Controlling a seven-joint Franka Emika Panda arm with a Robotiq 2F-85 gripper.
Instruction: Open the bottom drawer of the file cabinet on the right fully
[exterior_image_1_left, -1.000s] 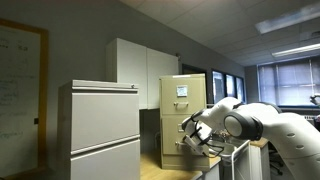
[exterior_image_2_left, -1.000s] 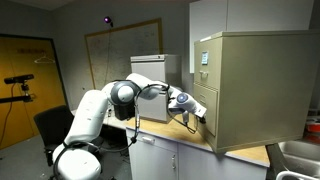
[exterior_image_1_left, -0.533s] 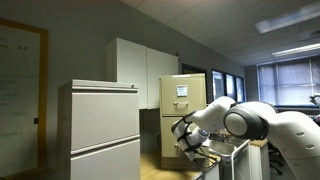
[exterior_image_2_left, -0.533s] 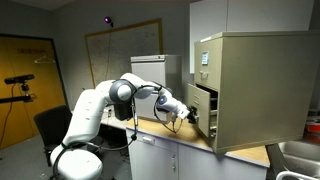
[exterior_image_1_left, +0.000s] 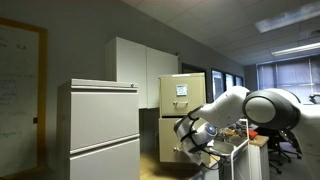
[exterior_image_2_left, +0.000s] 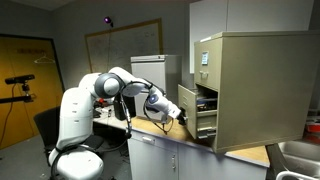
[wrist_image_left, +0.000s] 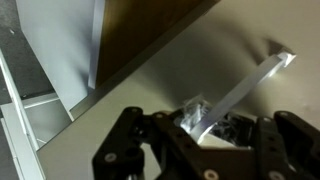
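At the front of the file cabinet (exterior_image_2_left: 255, 80), the gripper (exterior_image_2_left: 177, 113) is clamping shut on the small silvery handle (wrist_image_left: 243, 88) of the bottom drawer (exterior_image_2_left: 203, 122) — the wrist view is showing that bar running between the dark fingers (wrist_image_left: 135, 150). The drawer is standing partly out of the cabinet, its front well clear of the frame, while the labelled drawer (exterior_image_2_left: 205, 58) above is sitting flush.

By my judgement the pull is under way but not finished, since "fully" is asking for the slides to reach their stop. To do it well, the arm should be drawing straight back along the drawer's own line, level and steady — any sideways or downward drift is risking a jammed slide or the handle slipping from the grip. Easing off near the end is also worth doing, so the cabinet is not getting tugged across the counter (exterior_image_2_left: 190, 140).
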